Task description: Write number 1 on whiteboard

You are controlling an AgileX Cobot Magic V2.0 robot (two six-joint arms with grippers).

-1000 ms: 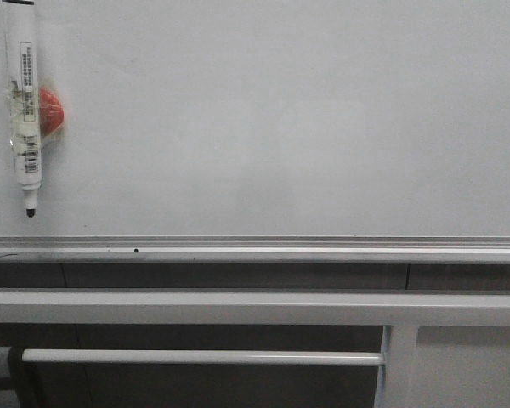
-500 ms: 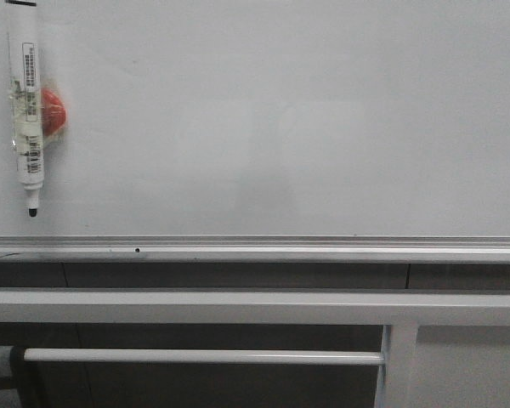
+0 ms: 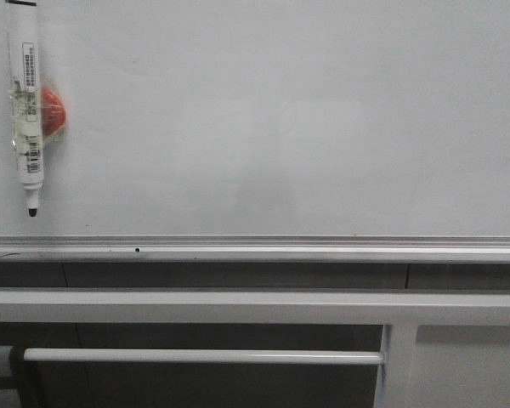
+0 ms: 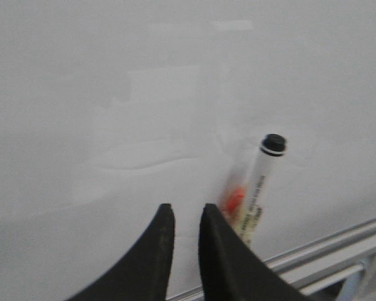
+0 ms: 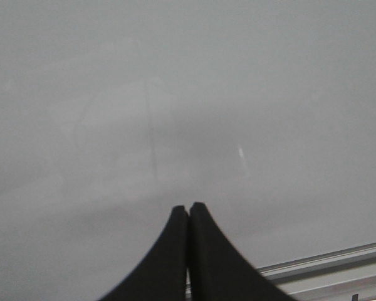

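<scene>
The whiteboard (image 3: 280, 119) fills the front view, with its silver bottom edge (image 3: 255, 247) below. No black stroke of the number 1 shows on it; only a faint grey vertical trace (image 5: 153, 150) shows in the right wrist view. A white marker pen (image 3: 27, 110) hangs tip down at the board's far left, beside a red magnet (image 3: 53, 110). My left gripper (image 4: 186, 208) is slightly open and empty, close to the board, with the pen (image 4: 258, 182) just beside one finger. My right gripper (image 5: 188, 207) is shut and empty, facing the whiteboard (image 5: 188, 94). Neither gripper shows in the front view.
Below the board run white metal frame bars (image 3: 255, 308), with a thinner rail (image 3: 204, 357) and an upright post (image 3: 399, 365). The board's ledge also shows in the left wrist view (image 4: 338, 241) and the right wrist view (image 5: 326, 260).
</scene>
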